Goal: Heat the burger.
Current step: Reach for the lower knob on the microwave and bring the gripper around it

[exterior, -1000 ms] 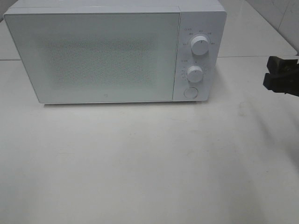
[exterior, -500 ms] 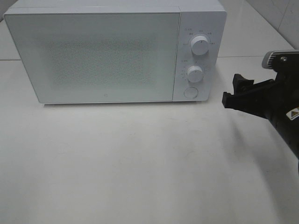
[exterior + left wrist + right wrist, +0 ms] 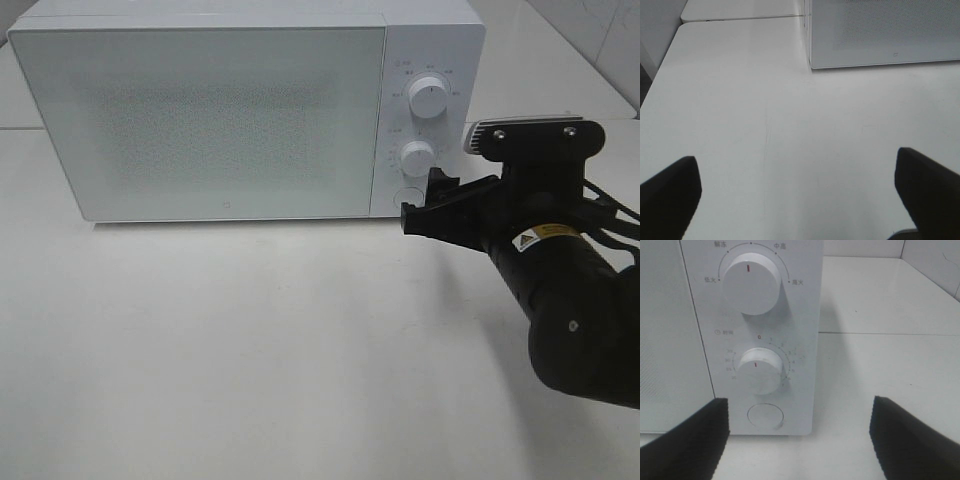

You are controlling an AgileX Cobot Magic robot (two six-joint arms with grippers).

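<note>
The burger is out of view. A white microwave stands at the back of the table with its door shut. My right gripper hovers open just in front of the lower right corner of its control panel, fingers apart with nothing between them. The right wrist view looks past the right gripper at the round door button, the timer knob and the power knob. My left gripper is open over bare table, off the microwave's left front corner.
The white tabletop stretches in front of the microwave. A tiled wall rises at the back right. In the left wrist view the table's left edge drops off beside a second table surface behind.
My right arm has swung in from the right edge, moving left until its open gripper is just in front of the microwave's control panel. The microwave has not moved.
</note>
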